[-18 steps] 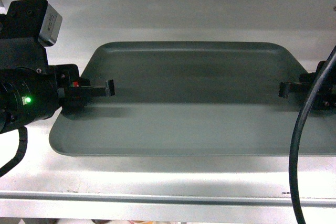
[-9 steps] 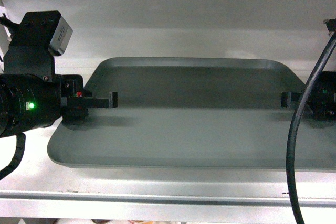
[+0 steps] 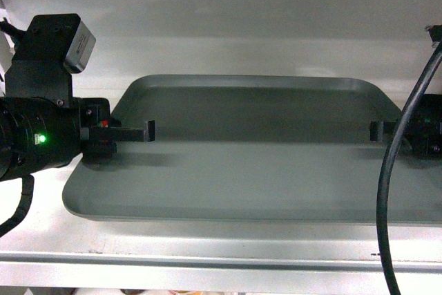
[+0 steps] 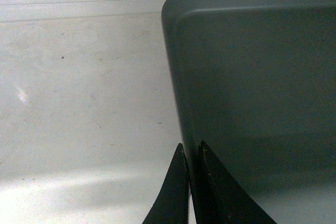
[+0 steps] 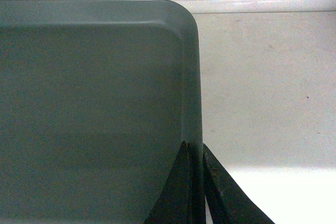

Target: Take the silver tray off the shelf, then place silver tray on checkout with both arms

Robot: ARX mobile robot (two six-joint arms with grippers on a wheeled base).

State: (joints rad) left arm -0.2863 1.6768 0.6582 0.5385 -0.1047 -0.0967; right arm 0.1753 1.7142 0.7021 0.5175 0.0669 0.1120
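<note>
Pale surface: the shelf [image 3: 228, 253] is a whitish-grey metal board, faintly scuffed and speckled in the wrist views; a shiny front edge runs along the bottom of the head view
Back wall: a plain grey panel [image 3: 235, 5] rises behind the board; a small green glint shows on it near the top
Tray: the silver tray [image 3: 255, 164] lies flat on the shelf, long side facing the camera, matte grey with rounded corners and a low raised rim; its right end runs behind a cable and past the edge of the head view
Left gripper: the left gripper [image 4: 190, 182] sits at the tray's left short side; one finger lies outside the rim and one inside, pressed together on the rim with only a sliver between them; a green light glows on the black arm [image 3: 38, 139] behind it
Right gripper: the right gripper [image 5: 195, 182] mirrors this at the right short side; its fingers pinch the rim, one on each face, near the middle of that side
Cable: a thick black cable [image 3: 394, 170] curves down the right of the head view, in front of the tray
</note>
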